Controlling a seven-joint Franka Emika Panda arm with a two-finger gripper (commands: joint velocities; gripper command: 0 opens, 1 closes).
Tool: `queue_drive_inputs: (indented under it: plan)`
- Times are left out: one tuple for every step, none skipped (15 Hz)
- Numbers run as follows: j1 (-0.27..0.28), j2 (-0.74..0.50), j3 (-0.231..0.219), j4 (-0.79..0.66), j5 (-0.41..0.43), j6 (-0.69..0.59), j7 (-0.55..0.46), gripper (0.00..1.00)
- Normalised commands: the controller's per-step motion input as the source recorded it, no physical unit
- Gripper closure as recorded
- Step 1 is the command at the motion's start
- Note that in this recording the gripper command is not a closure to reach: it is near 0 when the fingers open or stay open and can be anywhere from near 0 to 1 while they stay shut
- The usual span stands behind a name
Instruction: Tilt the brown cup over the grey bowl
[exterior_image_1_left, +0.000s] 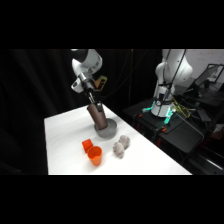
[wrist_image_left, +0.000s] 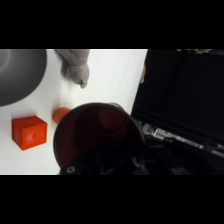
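Brown cup (exterior_image_1_left: 97, 115) tilts above grey bowl (exterior_image_1_left: 107, 130).

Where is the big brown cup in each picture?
Side view: the brown cup hangs tilted under the gripper, above the grey bowl.
Wrist view: the cup's round mouth fills the bottom middle.
Shared landmark: the grey bowl, upper left in the wrist view.

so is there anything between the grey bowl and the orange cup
In the side view the stretch from the grey bowl to the orange cup is bare white table. The lumpy pale grey object sits off to one side.
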Motion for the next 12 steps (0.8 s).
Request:
queue_drive_inputs:
  plan:
    - [-0.217, 0.45, 0.057, 0.57, 0.377, -0.7, -0.3, 0.08]
    - [-0.207, 0.42, 0.062, 0.53, 0.366, -0.69, -0.28, 0.08]
    - [-0.198, 0.39, 0.064, 0.5, 0.343, -0.69, -0.26, 0.08]
    - [-0.191, 0.36, 0.065, 0.47, 0.332, -0.68, -0.26, 0.08]
    - [-0.177, 0.33, 0.06, 0.43, 0.307, -0.65, -0.24, 0.08]
    - [-0.126, 0.27, 0.039, 0.37, 0.228, -0.55, -0.19, 0.08]
    - [-0.032, 0.13, 0.008, 0.25, 0.13, -0.36, -0.11, 0.08]
    - [0.082, -0.05, -0.034, 0.1, 0.021, -0.12, 0.01, 0.08]
    - [0.203, -0.26, -0.074, -0.07, -0.087, 0.13, 0.11, 0.08]
    - [0.302, -0.44, -0.097, -0.22, -0.159, 0.36, 0.18, 0.08]
    - [0.389, -0.62, -0.104, -0.37, -0.229, 0.56, 0.24, 0.08]
    - [0.409, -0.7, -0.088, -0.45, -0.271, 0.64, 0.26, 0.08]
